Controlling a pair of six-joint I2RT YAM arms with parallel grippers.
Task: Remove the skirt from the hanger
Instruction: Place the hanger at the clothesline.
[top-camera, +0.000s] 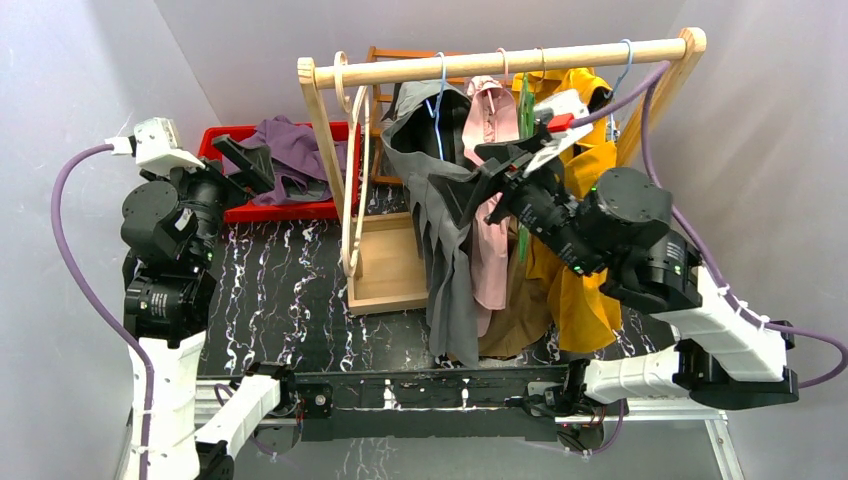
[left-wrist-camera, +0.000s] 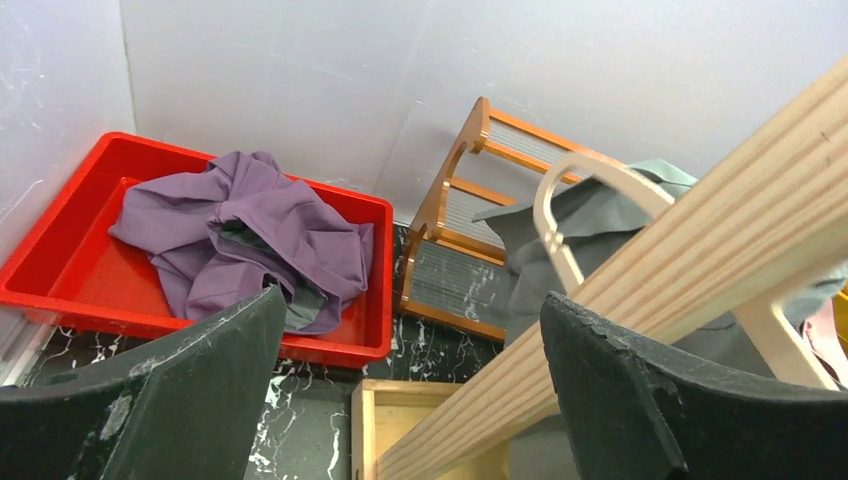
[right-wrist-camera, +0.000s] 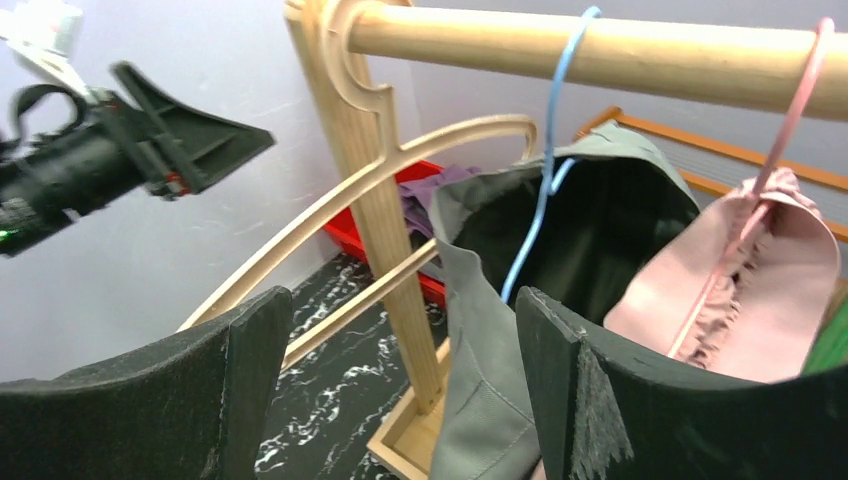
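Left jaws gape wide and empty, right jaws spread astride grey skirt (right-wrist-camera: 480, 380)

Plain pale walls (top-camera: 230, 40) enclose a black, white-veined surface (top-camera: 280, 290) under even light. A wooden rack (top-camera: 500, 62) stands at 12 o'clock on it.

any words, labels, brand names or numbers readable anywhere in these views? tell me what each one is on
No text, brand, number or sign can be read in any of the three views.
Red patch on the right arm: too small to make out any letters.
Grey skirt, pink garment, yellow garment, red tray, wooden rail: plain, no tags or print showing.
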